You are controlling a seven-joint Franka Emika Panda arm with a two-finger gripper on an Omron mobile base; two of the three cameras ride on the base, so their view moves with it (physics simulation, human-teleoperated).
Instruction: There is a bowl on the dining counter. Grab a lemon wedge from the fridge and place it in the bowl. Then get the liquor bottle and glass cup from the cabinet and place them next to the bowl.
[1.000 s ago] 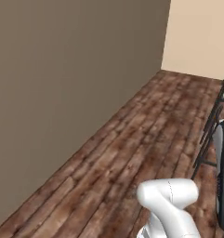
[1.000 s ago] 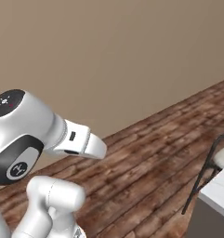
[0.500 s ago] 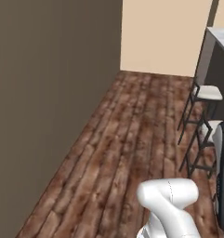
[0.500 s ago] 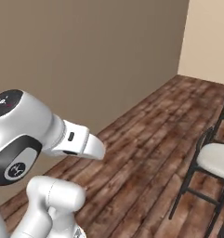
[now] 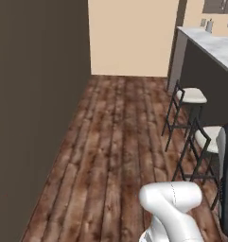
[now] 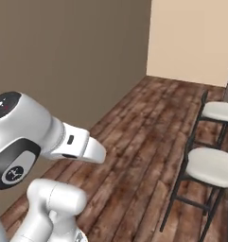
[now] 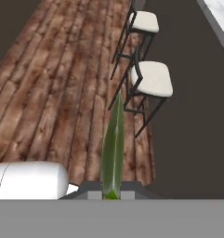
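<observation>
Folding back on itself, the white arm [image 6: 37,142] keeps its big rounded shoulder joint low in the right base view, with a short link jutting forward over the floor; in the left base view a smooth white elbow [image 5: 174,201] bulges at the bottom. The gripper [image 7: 111,193] sits at the bottom of the hand view, its jaws pressed together on a thin green sliver [image 7: 113,148] that rises from between them, long and pointed like a leaf seen edge-on. It may be the lemon wedge, but its colour and shape leave that unsure.

Below the hand runs a floor [image 5: 120,142] of dark reddish-brown planks with a worn, streaky grain. A flat taupe wall [image 5: 35,104] closes the left side, meeting a plain cream wall [image 5: 134,38] at the far end.

The dining counter [image 5: 207,45] stands at the right of the left base view, its pale grey-veined marble top over a dark, plain front. Two bar stools [image 7: 153,76] stand just beside that front, each with thin black metal legs and a padded off-white seat with rounded corners. A small pale object [image 5: 209,26] stands beyond the far end of the counter, too small to identify.
</observation>
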